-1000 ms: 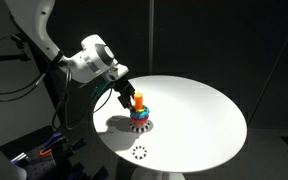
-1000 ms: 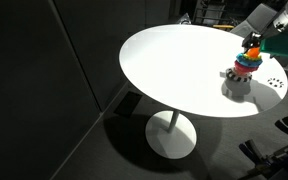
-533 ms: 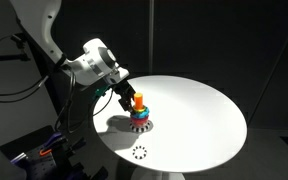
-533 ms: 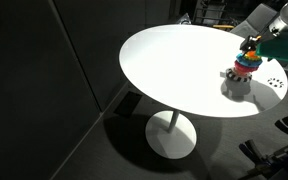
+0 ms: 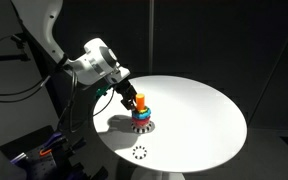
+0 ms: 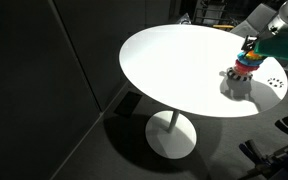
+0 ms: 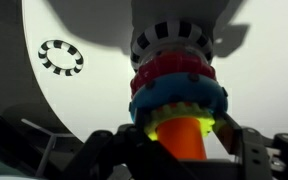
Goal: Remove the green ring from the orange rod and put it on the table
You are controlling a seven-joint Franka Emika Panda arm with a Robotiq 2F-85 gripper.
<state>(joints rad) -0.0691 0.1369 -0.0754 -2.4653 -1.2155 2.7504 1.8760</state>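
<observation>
The green ring [image 7: 150,126] sits at the top of the stack around the orange rod [image 7: 184,138], above a blue ring [image 7: 179,100], a red ring [image 7: 174,70] and the black-and-white base [image 7: 174,40]. My gripper [image 7: 181,140] is closing around the green ring, one finger [image 7: 239,150] on each side of it. In both exterior views the gripper [image 5: 130,99] [image 6: 252,45] hangs over the ring toy [image 5: 139,116] [image 6: 244,68] on the white round table [image 5: 199,110] [image 6: 174,70]. The rod's tip [image 5: 138,99] stands between the fingers.
A black dotted circle mark [image 5: 140,153] [image 7: 61,57] lies on the table near its edge, beside the toy. The table's rim is close behind the toy. Cables and equipment [image 5: 44,150] sit below the arm.
The jaws are part-closed from wide open and still closing around the green ring. The arm has hardly moved, and the ring stack stands where it was.
</observation>
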